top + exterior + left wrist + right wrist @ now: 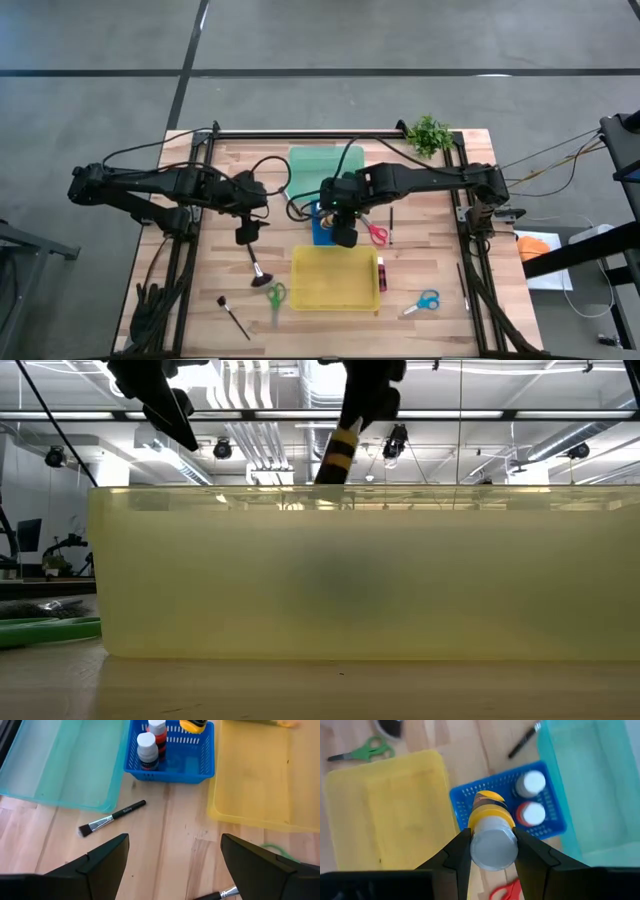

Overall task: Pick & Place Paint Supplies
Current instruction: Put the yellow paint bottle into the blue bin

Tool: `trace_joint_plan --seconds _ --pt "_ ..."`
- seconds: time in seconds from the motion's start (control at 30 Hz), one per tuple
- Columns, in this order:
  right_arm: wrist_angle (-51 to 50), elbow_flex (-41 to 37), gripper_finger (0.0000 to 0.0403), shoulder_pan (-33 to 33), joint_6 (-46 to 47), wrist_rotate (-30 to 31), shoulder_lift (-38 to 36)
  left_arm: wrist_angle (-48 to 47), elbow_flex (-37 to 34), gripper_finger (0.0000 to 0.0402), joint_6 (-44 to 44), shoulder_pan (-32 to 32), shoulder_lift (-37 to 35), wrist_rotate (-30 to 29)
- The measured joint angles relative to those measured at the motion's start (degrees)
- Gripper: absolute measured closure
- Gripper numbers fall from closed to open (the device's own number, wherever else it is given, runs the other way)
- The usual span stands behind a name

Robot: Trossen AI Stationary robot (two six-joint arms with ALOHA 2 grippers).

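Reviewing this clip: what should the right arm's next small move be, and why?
Probably lower and release. The right gripper is shut on a yellow-orange paint bottle above the blue basket, where two white-capped bottles already stand. The left gripper hangs open over bare wood.

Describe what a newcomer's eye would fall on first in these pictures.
First, the right end effector gripping a yellow paint bottle by its white cap, above the blue basket that already holds two bottles. Next, the big yellow tray at the table's front, between the green scissors and the blue scissors. The left end effector hangs open near a loose brush.
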Motion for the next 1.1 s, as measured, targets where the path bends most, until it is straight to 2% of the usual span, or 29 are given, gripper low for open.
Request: trace_joint_plan --seconds 0.6,1.1 --pt "2.96 -6.1 0.029 -0.89 14.17 -0.99 0.07 0.02 0.0 0.0075 -0.15 0.32 0.02 -0.82" --pt "5.39 -10.72 0.029 -2.12 18.18 -0.92 0.07 0.11 -0.02 0.0076 0.06 1.15 0.02 -1.22"
